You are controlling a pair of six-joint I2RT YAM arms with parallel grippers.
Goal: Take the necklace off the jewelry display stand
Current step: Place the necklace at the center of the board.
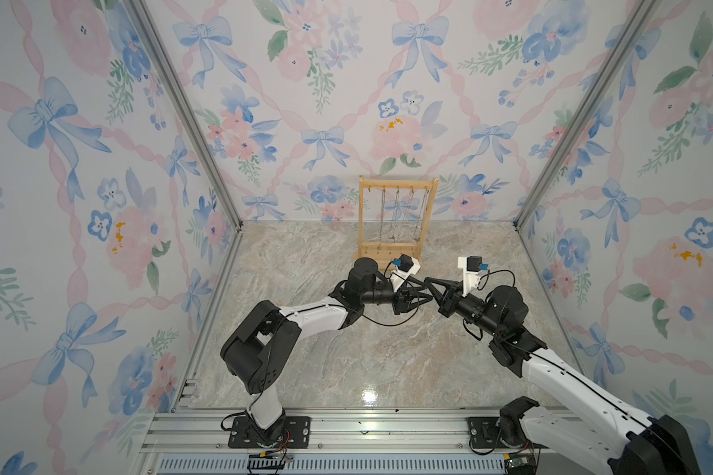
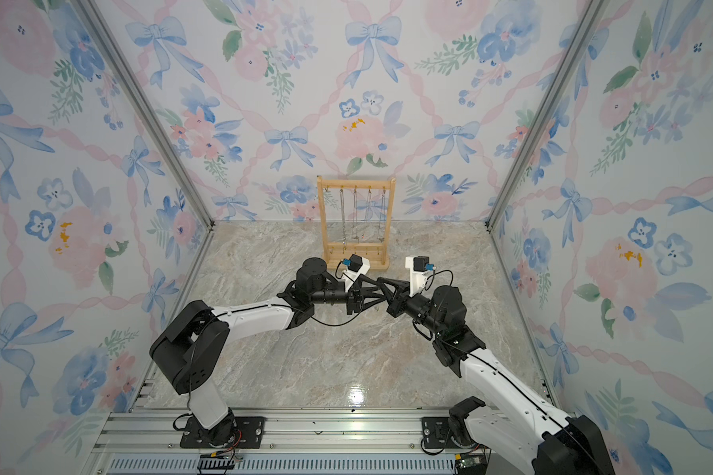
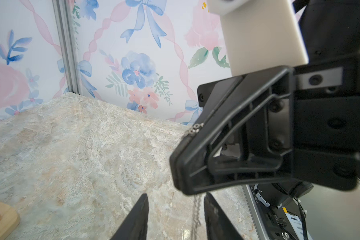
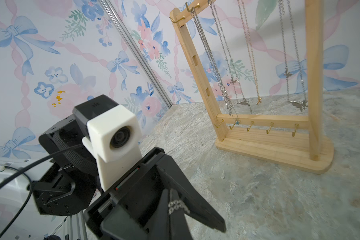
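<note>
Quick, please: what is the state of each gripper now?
Left gripper: open, the necklace hangs between its jaws.
Right gripper: closed, holding the necklace.

Left arm extends rightward, right arm leftward, both forearms low; tips meet at scene centre. Left end effector [image 3: 176, 218]: fingers parted. Right end effector [image 1: 429, 283]: jaws pressed together, pinching the necklace [image 4: 176, 204] chain, its tip just beside the left's gap.

No legible text, brand or number anywhere. Left wrist view, lower right of frame: small dark print along white strip [image 3: 255, 194], too blurred to read. Just below it, white sticker [image 3: 295, 220] with yellow-black corner, print illegible. Both top views and right wrist view: nothing readable.
</note>
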